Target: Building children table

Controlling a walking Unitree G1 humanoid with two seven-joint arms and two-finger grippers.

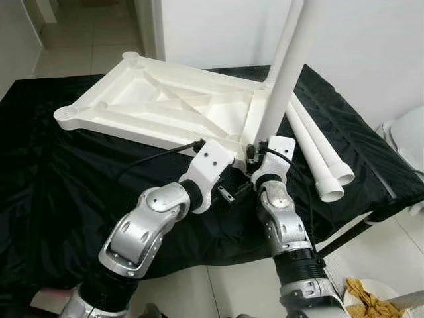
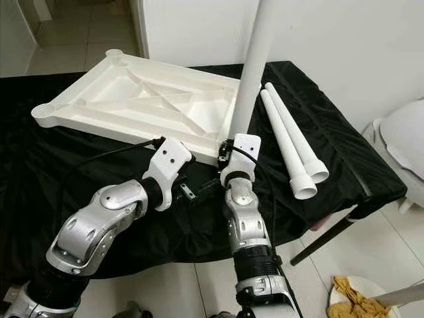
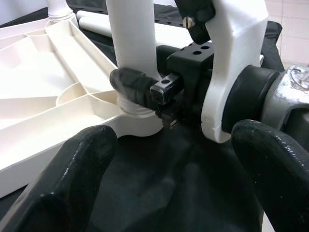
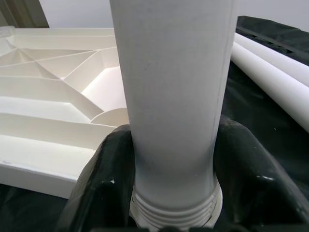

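Head views: the upturned white tabletop (image 1: pixel 159 99) lies on the black-draped table (image 1: pixel 53 172). Left wrist view: left claw (image 3: pixel 178 193) spread, apparently empty. Right wrist view: right claw (image 4: pixel 176 183) pinching the upright leg (image 4: pixel 174 96) at its corner socket.

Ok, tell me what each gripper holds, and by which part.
The right gripper clamps the upright table leg near its threaded bottom end, at the tabletop corner socket. The left gripper holds nothing, its jaws open.
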